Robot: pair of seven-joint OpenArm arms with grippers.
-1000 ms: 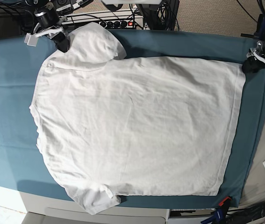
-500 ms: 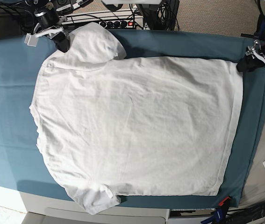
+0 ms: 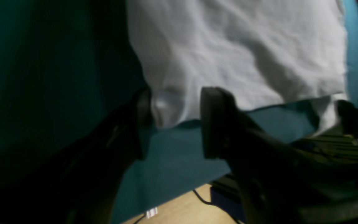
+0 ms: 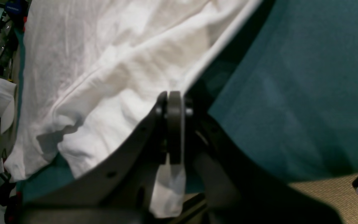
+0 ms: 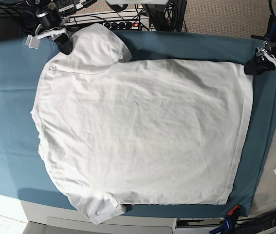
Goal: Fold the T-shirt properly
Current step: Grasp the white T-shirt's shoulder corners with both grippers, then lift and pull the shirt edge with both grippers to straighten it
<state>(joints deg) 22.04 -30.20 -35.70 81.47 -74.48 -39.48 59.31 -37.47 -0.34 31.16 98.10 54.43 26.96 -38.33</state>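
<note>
Since the earlier frame, left claw (image 5: 251,67) advanced to the T-shirt (image 5: 142,131) hem corner at 2 o'clock, jaws wide astride it; right claw (image 5: 65,46) grips the sleeve at 11 o'clock.

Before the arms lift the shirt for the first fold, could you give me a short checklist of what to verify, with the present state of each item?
1. Right tool is shut on the T-shirt: ok. The right wrist view shows its jaws pressed together at the sleeve edge, with white cloth hanging below them.
2. Left tool is shut on the hem corner: not ok. Its jaws stand apart with the corner between them.
3. Shirt body lies flat on the teal sheet: ok, with only light wrinkles.
4. Both sleeves are spread out: not ok, the one at the lower left is bunched in the base view.
5. Left tool takes only one layer of cloth: cannot tell.
</note>
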